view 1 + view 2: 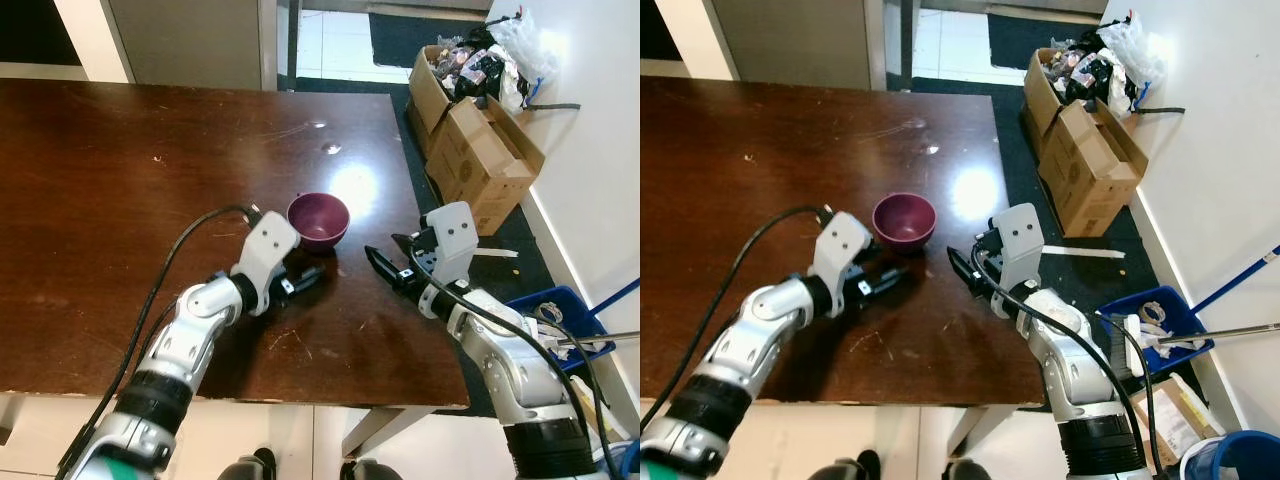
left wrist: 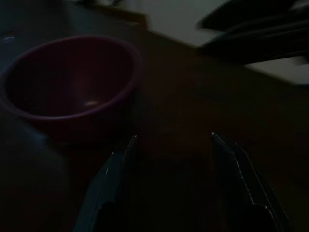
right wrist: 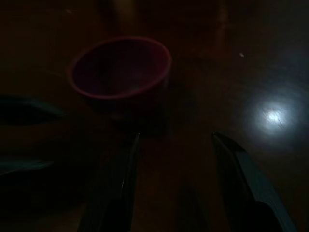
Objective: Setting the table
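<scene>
Dark brown wooden table [image 1: 120, 200], polished and lightly scratched, occupying most of the head views, with a bright ceiling-light reflection [image 1: 353, 185] near its right edge. Purple bowl [image 1: 318, 219]: upright and empty, on the table toward the right side, just beside the reflection. Left gripper [image 1: 308, 277]: low over the table just in front of the bowl, its white wrist housing beside the bowl's left rim; in the left wrist view the two black fingers [image 2: 113, 179] stand apart with bare tabletop between them, holding nothing, and the bowl [image 2: 67, 77] lies ahead and off to one side of the gap. Right gripper [image 1: 382, 268]: at the table's right edge, pointing left toward the bowl and clear of it; in the right wrist view its fingers [image 3: 244, 183] are likewise spread over bare wood, grasping nothing, with the bowl [image 3: 120, 67] beyond the tips. Both wrist views are very dark. Right of the table, on a dark floor: open cardboard boxes [image 1: 480, 150] against the white wall, the farther one stuffed with bags and packaging; a blue bin [image 1: 565, 315] near the robot's right arm.
</scene>
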`<state>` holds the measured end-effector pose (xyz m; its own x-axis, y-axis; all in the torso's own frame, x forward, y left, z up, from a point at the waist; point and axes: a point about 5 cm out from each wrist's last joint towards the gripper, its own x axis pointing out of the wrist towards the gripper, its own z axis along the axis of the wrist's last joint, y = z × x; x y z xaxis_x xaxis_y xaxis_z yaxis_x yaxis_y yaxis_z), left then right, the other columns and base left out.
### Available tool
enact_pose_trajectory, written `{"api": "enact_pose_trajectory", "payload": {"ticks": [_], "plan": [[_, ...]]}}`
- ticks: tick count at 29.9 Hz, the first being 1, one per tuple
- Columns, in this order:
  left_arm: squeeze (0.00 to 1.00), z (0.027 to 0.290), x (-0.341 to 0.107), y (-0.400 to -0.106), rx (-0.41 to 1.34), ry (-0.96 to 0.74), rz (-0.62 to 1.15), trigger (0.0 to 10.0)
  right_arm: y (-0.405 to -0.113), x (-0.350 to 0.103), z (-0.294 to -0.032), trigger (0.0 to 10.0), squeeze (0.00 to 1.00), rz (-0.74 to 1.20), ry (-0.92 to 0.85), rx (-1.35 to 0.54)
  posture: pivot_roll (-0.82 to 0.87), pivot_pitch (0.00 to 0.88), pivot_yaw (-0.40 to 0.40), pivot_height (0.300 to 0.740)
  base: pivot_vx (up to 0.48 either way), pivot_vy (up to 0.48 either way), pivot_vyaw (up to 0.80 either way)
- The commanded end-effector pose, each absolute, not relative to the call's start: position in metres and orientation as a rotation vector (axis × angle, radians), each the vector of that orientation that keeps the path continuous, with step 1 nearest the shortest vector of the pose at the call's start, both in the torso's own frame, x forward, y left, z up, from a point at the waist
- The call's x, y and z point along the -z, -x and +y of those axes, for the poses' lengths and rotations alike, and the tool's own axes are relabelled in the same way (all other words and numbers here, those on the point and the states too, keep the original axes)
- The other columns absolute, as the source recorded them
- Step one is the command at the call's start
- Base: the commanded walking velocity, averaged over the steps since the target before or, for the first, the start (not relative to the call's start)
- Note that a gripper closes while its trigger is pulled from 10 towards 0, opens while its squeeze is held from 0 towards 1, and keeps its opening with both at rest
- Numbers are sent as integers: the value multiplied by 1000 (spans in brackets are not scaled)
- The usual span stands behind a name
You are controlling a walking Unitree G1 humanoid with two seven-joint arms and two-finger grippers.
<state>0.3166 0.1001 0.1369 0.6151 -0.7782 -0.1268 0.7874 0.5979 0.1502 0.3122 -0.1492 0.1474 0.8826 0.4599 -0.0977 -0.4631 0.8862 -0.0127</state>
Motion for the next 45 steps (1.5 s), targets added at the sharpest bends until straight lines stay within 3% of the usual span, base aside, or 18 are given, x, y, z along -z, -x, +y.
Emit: {"api": "enact_pose_trajectory", "payload": {"ticks": [1, 8, 15, 25, 31, 45], "plan": [[0, 96, -138, -313, 949, -182, 48, 10000, -316, -146, -153, 10000, 0, 91, 52, -465, -76, 47, 53, 740, 0, 0, 0], [0, 107, -154, -326, 837, -158, -42, 10000, -322, -162, -147, 10000, 0, 16, 41, -496, -84, 42, 52, 740, 0, 0, 0], [0, 106, -146, -343, 717, -193, -22, 10000, -323, -166, -138, 10000, 0, -12, 17, -555, -99, 29, 49, 740, 0, 0, 0], [0, 127, -131, -358, 482, 34, 60, 10000, -322, -161, -129, 10000, 0, -4, 4, -577, -106, 26, 53, 740, 0, 0, 0], [0, 134, -124, -359, 439, 22, 66, 10000, -324, -160, -130, 10000, 0, -1, 1, -576, -102, 25, 50, 740, 0, 0, 0], [0, 162, -128, -379, 145, 0, 78, 10000, -317, -163, -119, 10000, 0, -1, 0, -636, -112, 23, 50, 740, 0, 0, 0]]}}
